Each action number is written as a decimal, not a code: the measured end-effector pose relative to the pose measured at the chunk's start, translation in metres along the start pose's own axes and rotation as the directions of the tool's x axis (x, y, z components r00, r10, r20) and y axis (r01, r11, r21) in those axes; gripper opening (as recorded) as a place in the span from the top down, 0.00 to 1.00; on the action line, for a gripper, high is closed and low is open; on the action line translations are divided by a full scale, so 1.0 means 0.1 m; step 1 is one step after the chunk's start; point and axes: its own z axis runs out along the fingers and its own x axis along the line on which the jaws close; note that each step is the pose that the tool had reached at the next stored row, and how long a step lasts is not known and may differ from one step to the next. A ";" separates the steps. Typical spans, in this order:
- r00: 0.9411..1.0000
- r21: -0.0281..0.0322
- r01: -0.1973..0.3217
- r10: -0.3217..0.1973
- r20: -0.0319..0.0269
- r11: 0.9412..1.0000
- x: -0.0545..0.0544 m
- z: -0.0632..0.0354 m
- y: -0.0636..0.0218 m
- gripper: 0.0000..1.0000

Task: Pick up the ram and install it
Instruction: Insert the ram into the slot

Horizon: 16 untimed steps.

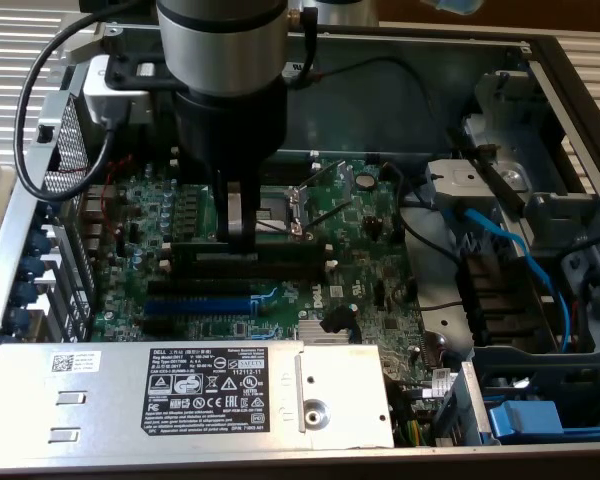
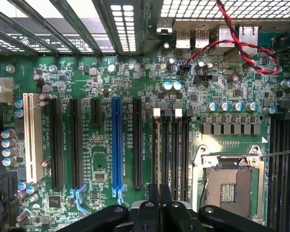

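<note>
— So, where is the ram [image 1: 285, 250] just now?

— Pinched in the pincer [image 1: 238, 230]. Its fingers are pressed together on the stick's upper edge, near mid-length. The stick lies level across the motherboard [image 1: 360, 290], right over the black memory slots [image 2: 171, 150]. Whether it has entered one, I cannot tell.

— What would make this step go well?

— As I judge it, hold the stick upright and parallel to its slot, with its notch over the slot's key. Check that the white end clips [image 2: 157, 112] are swung out. Then press straight down and evenly, so both ends seat together. A tilt would likely jam one end or strain the board.

— Anything close by to mind?

— In the exterior view the open CPU socket [image 1: 285, 205] sits at about one o'clock from the pincer, just beside the slots. The blue expansion slot [image 1: 195, 303] is at about seven o'clock. A slip into the bare socket could do damage.

— And the arm [image 1: 220, 70]?

— It hangs vertical over the board, wrist straight down and fingers pointing at the slots. A black cable [image 1: 40, 90] loops off toward ten o'clock.
</note>
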 end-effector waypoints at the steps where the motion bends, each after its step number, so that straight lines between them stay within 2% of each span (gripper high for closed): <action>1: 1.000 0.000 -0.001 0.001 0.000 1.000 0.00 0.012 0.001 0.88; 16: 1.000 0.000 -0.001 0.001 0.000 1.000 0.00 0.033 0.002 0.88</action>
